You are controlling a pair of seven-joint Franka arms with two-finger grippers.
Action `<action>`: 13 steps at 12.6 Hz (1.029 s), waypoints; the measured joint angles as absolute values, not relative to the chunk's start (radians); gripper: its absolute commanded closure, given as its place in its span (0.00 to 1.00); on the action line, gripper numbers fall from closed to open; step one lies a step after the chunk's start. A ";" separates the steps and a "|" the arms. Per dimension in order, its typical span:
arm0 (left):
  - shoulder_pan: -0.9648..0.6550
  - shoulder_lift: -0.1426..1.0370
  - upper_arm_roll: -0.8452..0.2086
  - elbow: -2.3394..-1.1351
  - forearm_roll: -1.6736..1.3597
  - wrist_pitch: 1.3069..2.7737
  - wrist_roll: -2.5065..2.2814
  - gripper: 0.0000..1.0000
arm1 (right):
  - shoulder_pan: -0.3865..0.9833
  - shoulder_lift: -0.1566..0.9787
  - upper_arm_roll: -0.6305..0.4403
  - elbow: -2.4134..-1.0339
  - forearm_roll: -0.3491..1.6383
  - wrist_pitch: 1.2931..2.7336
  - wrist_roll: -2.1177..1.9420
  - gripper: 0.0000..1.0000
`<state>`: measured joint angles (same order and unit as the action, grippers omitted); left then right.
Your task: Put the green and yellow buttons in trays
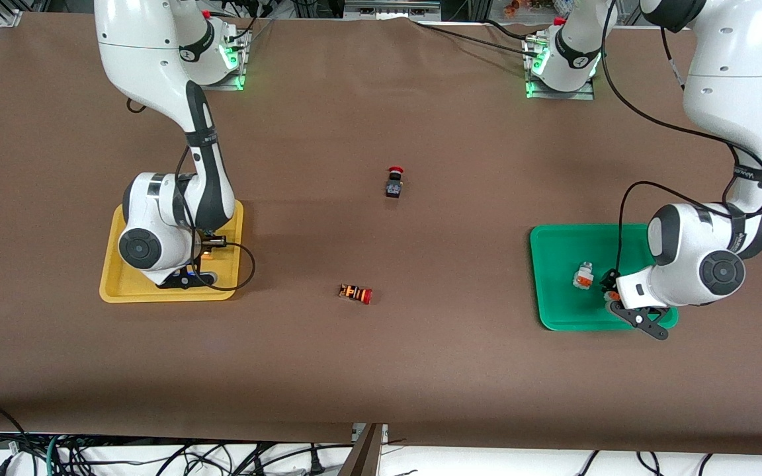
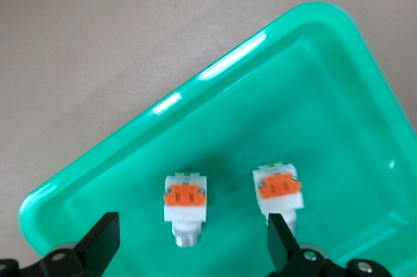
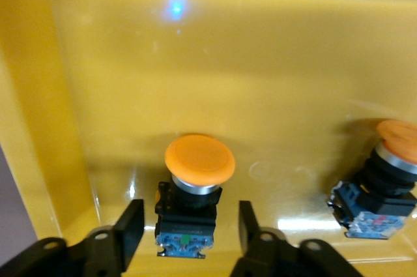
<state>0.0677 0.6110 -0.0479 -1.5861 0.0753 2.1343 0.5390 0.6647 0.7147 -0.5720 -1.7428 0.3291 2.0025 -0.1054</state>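
Observation:
My right gripper [image 3: 189,228] is open, low in the yellow tray [image 1: 123,291], its fingers either side of a black-blue button with an orange-yellow cap [image 3: 195,186], with gaps on both sides. A second such button [image 3: 384,186] lies beside it in that tray [image 3: 195,62]. My left gripper [image 2: 192,244] is open, raised over the green tray [image 1: 553,251], above a white-grey button with an orange face [image 2: 185,205] without touching it. A second white-grey button [image 2: 279,192] lies below one finger [image 2: 280,244]. In the front view one white-grey button [image 1: 581,276] shows, and the other is mostly hidden by the left hand.
A black-bodied button with a red cap [image 1: 394,182] stands mid-table. An orange-black striped button with a red cap [image 1: 356,293] lies nearer the front camera. Both arms' wrists hang over their trays. The green tray's rim [image 2: 163,107] borders brown table.

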 measured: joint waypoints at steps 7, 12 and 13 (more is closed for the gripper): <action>0.061 0.280 -0.146 -1.565 0.073 1.757 0.219 0.00 | 0.604 0.675 -0.580 -1.465 0.329 1.748 -0.110 0.00; -0.041 0.062 -0.095 -1.628 0.073 1.635 -0.081 0.00 | 0.492 0.609 -0.405 -1.456 0.247 1.747 -0.013 0.00; -0.041 0.008 -0.093 -1.678 0.068 1.635 -0.108 0.00 | 0.411 0.575 -0.315 -1.457 0.202 1.745 0.003 0.00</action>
<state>-0.0412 0.0077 -0.0932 -1.6781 0.0677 1.6345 -0.1076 0.4115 0.5749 -0.3155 -1.4569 0.2017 1.7451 0.0026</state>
